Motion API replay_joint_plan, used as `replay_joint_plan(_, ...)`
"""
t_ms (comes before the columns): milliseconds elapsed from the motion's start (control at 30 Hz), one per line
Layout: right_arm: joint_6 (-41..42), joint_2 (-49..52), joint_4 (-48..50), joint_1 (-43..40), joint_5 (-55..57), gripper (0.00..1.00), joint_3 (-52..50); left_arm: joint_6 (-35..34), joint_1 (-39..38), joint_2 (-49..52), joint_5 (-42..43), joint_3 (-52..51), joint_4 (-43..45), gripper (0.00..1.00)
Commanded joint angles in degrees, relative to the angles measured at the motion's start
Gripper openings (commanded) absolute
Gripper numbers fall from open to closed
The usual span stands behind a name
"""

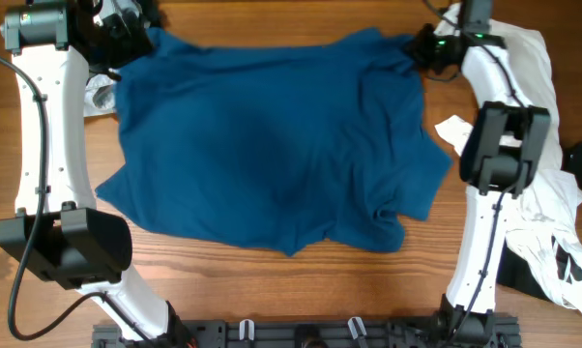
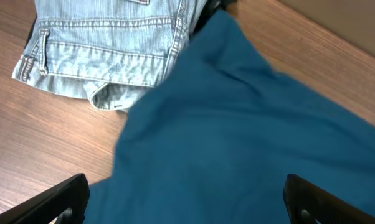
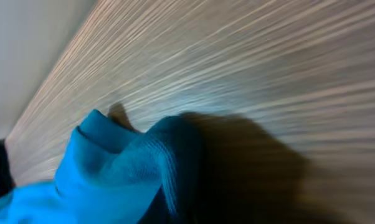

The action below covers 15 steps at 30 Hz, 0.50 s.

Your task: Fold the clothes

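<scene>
Large garment (image 1: 272, 145) spread mid-table (image 1: 223, 290), denim piece (image 2: 106, 50) partly under far-left corner, another garment (image 1: 547, 222) right

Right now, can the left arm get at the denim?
Probably yes. The left gripper is open over a corner of the blue garment, and the denim lies just ahead on the table, uncovered but for one edge.
</scene>
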Motion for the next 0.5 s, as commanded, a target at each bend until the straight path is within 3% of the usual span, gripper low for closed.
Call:
replay_joint_plan(0,-11.2,-12.0,-2.0,-3.0,-2.0,0.04,1.8,1.2,-0.2,-0.6,1.0,0.9,2.0,1.00)
replay_joint_plan(200,-23.7,-22.3,-15.4,-3.8,-1.4,0.05,1.8,4.1,-2.9,1.0,4.1,0.9,7.1,1.00)
replay_joint_plan(467,-27.7,-22.3,-29.5,-2.4,2.5,0.04,0.8,8.1,-10.2,22.4,3.6,0.9,34.2,1.00)
